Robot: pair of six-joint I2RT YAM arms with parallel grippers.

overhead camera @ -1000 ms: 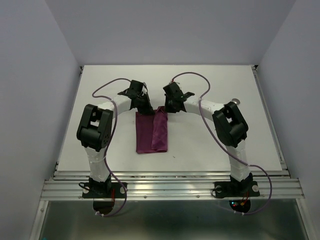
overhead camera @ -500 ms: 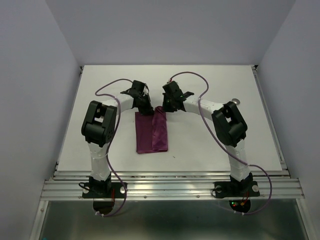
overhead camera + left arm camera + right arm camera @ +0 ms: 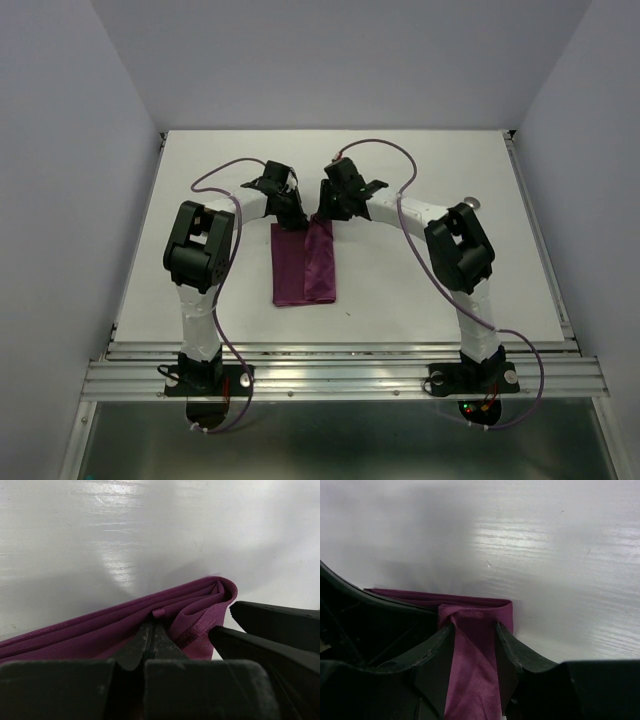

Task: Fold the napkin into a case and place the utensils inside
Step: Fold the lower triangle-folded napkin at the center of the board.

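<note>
Plum-purple cloth napkin (image 3: 304,266) lies on the white bench (image 3: 420,290), mid-bench between my two arms. It is folded to a long narrow rectangle running near to far. Its right strip looks lighter and lies over the darker left part. Both claws are at its far short end, close beside each other.

My left claw (image 3: 294,219) is at the middle of the far edge. In the left wrist view the claw (image 3: 152,629) has its black fingers pressed together, pinching a small ridge of the folded napkin (image 3: 90,632). Several stacked layers curl round at the corner to the right of the pinch. The black fingers of my right claw (image 3: 270,630) sit just beside that corner.

My right claw (image 3: 323,212) is on the far right corner. In the right wrist view the claw (image 3: 474,642) is partly open around a bunched strip of napkin (image 3: 472,685) that fills the gap between its fingers, with the folded edge flat on the bench just beyond.

A small shiny silver thing (image 3: 470,203) is on the bench far right, well apart from the cloth, too small to tell what.
</note>
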